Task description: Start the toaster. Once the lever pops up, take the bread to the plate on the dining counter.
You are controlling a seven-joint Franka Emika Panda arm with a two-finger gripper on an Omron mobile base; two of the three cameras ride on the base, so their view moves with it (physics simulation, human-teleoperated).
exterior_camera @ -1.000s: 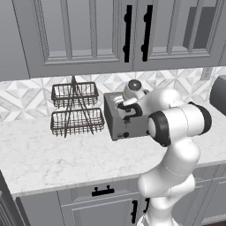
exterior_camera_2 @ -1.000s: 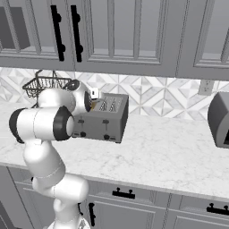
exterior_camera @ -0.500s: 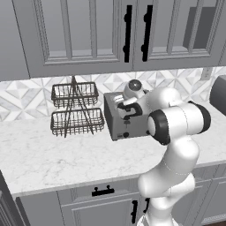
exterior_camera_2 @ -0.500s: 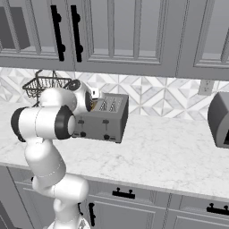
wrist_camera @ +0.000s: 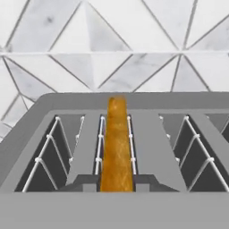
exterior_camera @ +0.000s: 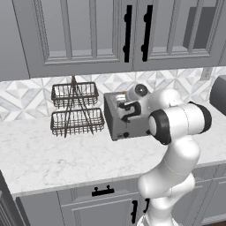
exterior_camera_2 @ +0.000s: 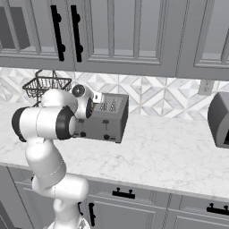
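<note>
The gripper (exterior_camera: 125, 107) sat low over the top of the toaster (exterior_camera: 118, 126), and its fingertips were hidden behind the hand and toaster, so it was not possible to tell how far apart the jaws stood or whether they held anything. Seen from the hand, the bread (wrist_camera: 116, 145) stood on edge in a slot directly ahead, a narrow strip of golden-orange crust with a rough, speckled surface, framed by thin white wire guides on each side. Further dark slots with the same angled wires lay to either side in the smooth grey metal top.

From the left base view the toaster was a boxy grey metal block with a small dark knob low on its front face. It stood on a pale marble-look counter (exterior_camera: 57, 156) with faint grey veining. Just to its left stood a wire basket rack (exterior_camera: 74, 108) of 2 tiers, made of thin dark wire in an open grid. Behind both ran a backsplash (exterior_camera_2: 165, 98) of white and grey tiles cut in triangles and diamonds. Grey panelled wall cabinets (exterior_camera: 88, 35) with long black bar handles hung above, and grey base cabinets with black pulls sat below the counter edge.
</note>
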